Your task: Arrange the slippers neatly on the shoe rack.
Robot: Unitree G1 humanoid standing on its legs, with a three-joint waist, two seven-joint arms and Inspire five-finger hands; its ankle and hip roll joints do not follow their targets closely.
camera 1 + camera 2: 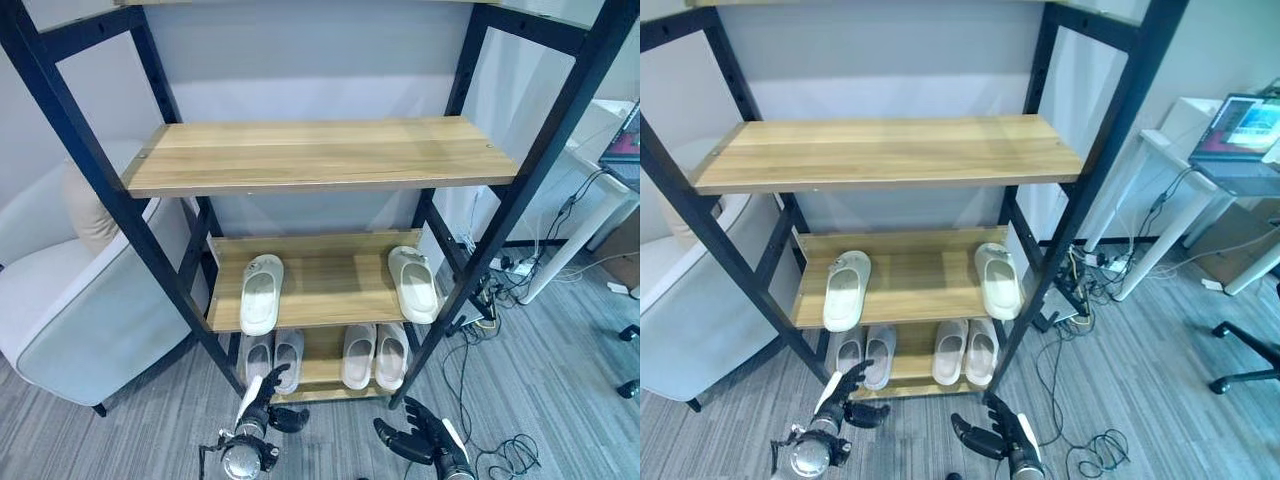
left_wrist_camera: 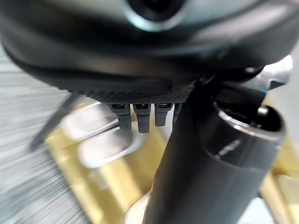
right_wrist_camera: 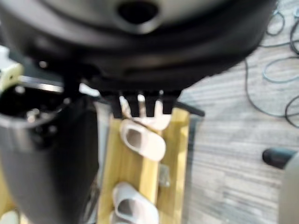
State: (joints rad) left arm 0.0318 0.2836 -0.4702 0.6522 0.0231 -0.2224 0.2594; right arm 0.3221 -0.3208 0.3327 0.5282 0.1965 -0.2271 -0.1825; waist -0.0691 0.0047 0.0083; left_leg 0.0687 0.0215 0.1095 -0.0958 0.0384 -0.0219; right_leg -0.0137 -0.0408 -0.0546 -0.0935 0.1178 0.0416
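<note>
- Hovering low before the shoe rack [image 1: 320, 155], the left hand [image 1: 262, 402] and right hand [image 1: 415, 436] hold nothing, fingers relaxed.
- Two slippers [image 1: 261, 293] lie well apart on the middle shelf; two pairs [image 1: 375, 355] sit below.
- Slippers look light, soft foam; pinching the heel rim seems best.

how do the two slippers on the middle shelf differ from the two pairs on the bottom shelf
The two middle-shelf slippers, the left slipper and the right slipper, lie far apart at opposite ends of their shelf, each turned slightly outward. The bottom-shelf slippers sit as the left pair and the right pair, each pair side by side and parallel. The left pair looks greyer than the cream middle ones. All share the same closed-toe shape.
</note>
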